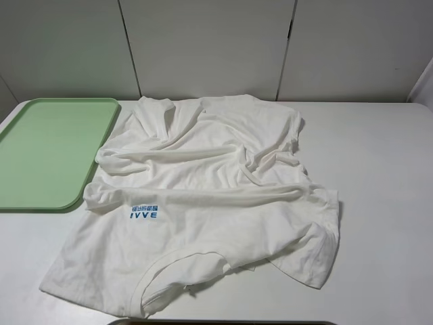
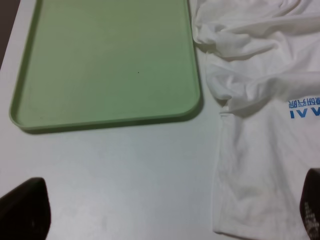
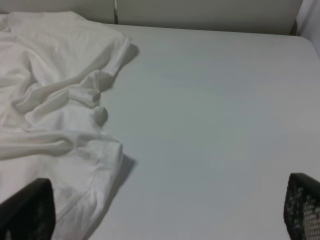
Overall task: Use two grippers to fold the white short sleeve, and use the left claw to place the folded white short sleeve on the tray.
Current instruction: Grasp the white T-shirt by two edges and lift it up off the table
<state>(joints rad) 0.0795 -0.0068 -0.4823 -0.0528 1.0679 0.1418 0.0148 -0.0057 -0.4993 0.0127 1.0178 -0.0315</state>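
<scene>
— Both hands free?
— Yes: left hand (image 2: 165,210) and right hand (image 3: 165,212) gape empty, flanking the crumpled white short sleeve (image 1: 210,196) on the table (image 1: 379,169); tray (image 1: 47,149) just beside it, probably within the left's reach.

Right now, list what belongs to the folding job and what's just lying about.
Job: white short sleeve, crumpled and unfolded; pale-green tray beside it; left gripper and right gripper, both open.
Not the job: white table; grey wall panels behind it.
</scene>
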